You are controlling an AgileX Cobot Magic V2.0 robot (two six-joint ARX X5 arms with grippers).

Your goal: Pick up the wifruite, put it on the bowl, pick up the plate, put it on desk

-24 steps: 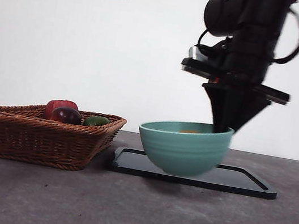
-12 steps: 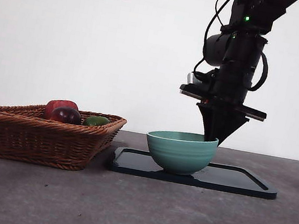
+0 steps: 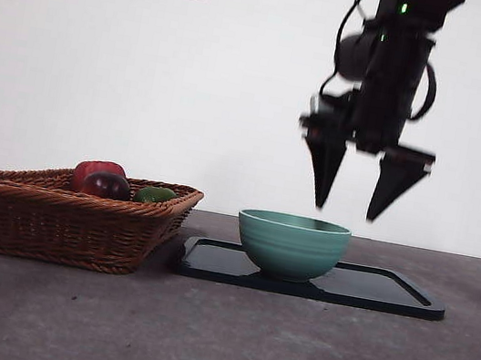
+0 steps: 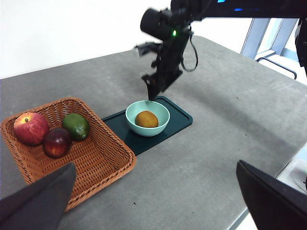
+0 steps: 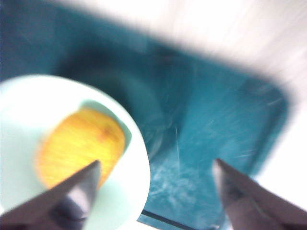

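Grey-brown and matte, the desk [image 3: 213,342] has a flat, faintly mottled top that carries everything else. On it sits a wicker basket [image 3: 64,215], brown, woven, rectangular with flared walls; beside it lies a dark teal tray [image 3: 388,292], flat, glossy, with rounded corners and a low raised rim. The basket's near corner comes just beside the tray's end.

The bowl [image 3: 290,246] stands upright on the tray, toward the end nearer the basket. It is round and deep, pale teal-green, with faint horizontal ridges on its outer wall. Inside it rests the wifruite [image 4: 147,119], a small oval, orange-brown, smooth and dull; the front view hides it behind the bowl's wall.

The right gripper [image 3: 345,209] hangs above the bowl's far rim, clear of it, its two black tapered jaws spread wide and holding nothing. In its own blurred wrist view the jaws straddle the bowl's rim and bare tray. The left gripper [image 4: 153,201] waits well back from the things, its jaws wide apart and empty.

In the basket lie three fruits together at one end: a red apple [image 4: 31,128], a green rounded fruit [image 4: 76,126] and a dark red-purple fruit [image 4: 56,143], all smooth-skinned, touching or nearly so.
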